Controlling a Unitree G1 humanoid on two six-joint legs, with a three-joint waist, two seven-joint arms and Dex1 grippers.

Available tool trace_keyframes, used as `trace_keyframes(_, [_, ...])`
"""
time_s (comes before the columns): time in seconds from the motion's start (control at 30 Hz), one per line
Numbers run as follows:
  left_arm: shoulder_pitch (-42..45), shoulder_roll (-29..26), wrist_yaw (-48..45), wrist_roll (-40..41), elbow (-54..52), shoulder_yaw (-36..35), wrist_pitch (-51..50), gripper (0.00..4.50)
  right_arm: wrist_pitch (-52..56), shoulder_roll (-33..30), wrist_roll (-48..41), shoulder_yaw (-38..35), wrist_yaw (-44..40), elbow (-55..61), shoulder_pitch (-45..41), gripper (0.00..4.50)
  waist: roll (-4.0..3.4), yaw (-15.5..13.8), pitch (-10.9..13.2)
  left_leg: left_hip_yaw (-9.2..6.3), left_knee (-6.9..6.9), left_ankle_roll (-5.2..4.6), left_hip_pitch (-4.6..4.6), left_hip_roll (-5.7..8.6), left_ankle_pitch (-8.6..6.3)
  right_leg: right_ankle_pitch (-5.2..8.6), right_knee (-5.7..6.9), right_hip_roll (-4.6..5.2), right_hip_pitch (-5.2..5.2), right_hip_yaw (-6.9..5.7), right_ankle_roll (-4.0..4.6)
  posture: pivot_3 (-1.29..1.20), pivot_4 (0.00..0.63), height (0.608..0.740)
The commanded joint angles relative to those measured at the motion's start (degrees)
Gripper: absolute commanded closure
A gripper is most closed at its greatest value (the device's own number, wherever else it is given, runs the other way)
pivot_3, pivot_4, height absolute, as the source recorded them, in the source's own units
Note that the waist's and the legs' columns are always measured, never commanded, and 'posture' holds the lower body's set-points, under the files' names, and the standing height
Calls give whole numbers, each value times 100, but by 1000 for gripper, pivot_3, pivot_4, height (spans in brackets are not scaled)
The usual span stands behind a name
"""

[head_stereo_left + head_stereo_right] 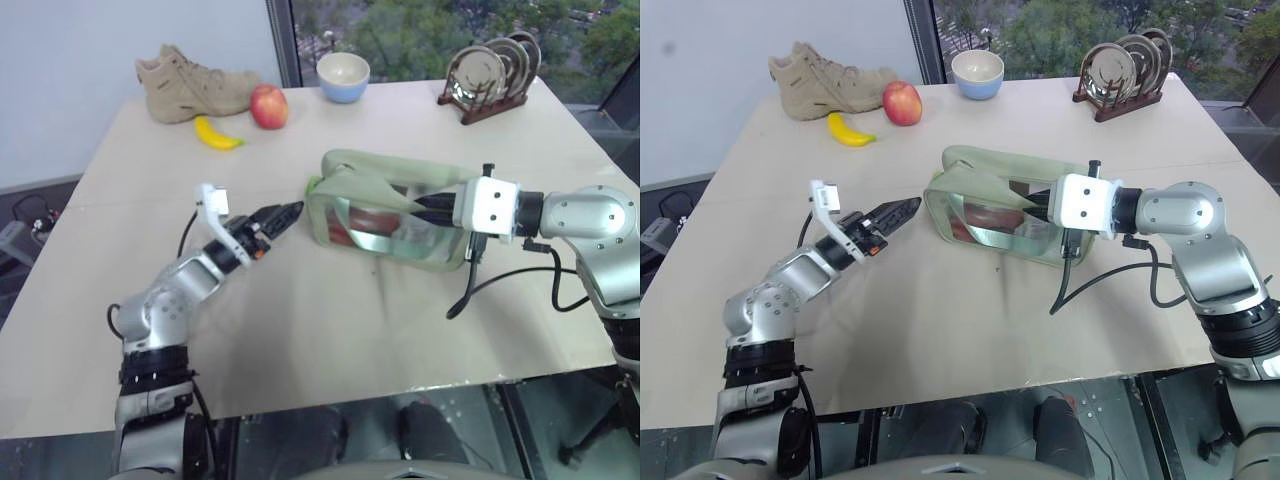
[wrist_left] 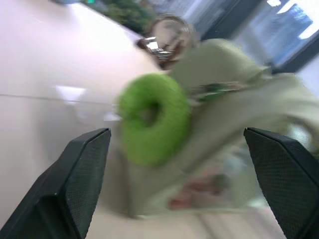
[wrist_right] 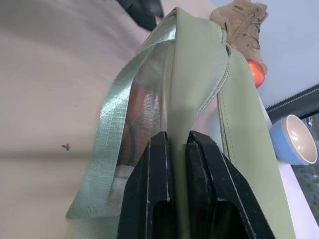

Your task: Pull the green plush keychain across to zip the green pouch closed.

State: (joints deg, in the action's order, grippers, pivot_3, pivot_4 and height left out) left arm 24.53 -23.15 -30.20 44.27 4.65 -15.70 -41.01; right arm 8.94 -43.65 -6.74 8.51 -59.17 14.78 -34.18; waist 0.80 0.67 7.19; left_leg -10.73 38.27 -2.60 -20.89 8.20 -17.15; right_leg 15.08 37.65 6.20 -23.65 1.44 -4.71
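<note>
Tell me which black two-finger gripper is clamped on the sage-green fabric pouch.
The right gripper, shut on the green pouch top edge; the left gripper stands open, apart from it.

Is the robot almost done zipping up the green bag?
Not yet. Done: the right hand pinches the green pouch to steady it. Happening: the open left hand points at the green plush keychain without touching it. Left: grab it and pull the zipper across.

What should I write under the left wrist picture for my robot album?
Open left gripper faces the green plush keychain on the green pouch.
</note>
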Motion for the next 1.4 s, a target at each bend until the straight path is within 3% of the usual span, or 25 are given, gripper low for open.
trace_keyframes(0.03, [196,100,208,-246,100,73,127,0,-23,-32,-9,-144,65,201,-58,4446,1,11,1,0,0,0,-1,0,0,0,0,1,0,0,0,0,150,740])
trace_keyframes(0.47, [540,560,459,135,282,-127,-774,0,-72,-23,7,-137,71,168,-9,4446,3,7,1,-1,1,0,-2,1,0,0,0,2,-1,-1,0,0,150,740])
trace_keyframes(0.5, [582,628,481,226,292,-195,-843,532,-77,-18,8,-136,72,167,0,4500,3,8,1,-1,1,0,-2,1,0,0,0,2,-2,0,0,0,150,740])
trace_keyframes(0.57, [664,752,535,401,315,-331,-1000,1061,-103,-14,12,-139,74,161,30,4500,5,4,2,-1,3,0,-4,1,0,0,0,2,-2,0,0,0,150,740])
trace_keyframes(0.6, [718,825,619,561,335,-458,-1146,1610,-116,-9,17,-136,76,159,42,4500,6,5,1,-1,4,0,-4,2,0,0,0,2,-2,-2,0,0,150,740])
trace_keyframes(1.03, [825,976,994,1127,588,-1065,-1681,1610,-163,27,35,-112,103,155,70,4500,8,15,1,0,6,0,-3,1,0,0,4,2,-2,1,0,0,150,740])
trace_keyframes(1.4, [1028,1599,1474,1344,918,-1265,-1493,1610,-152,42,18,-106,93,192,102,4500,14,9,-3,0,8,0,-3,1,0,0,5,2,-1,2,0,0,150,740])
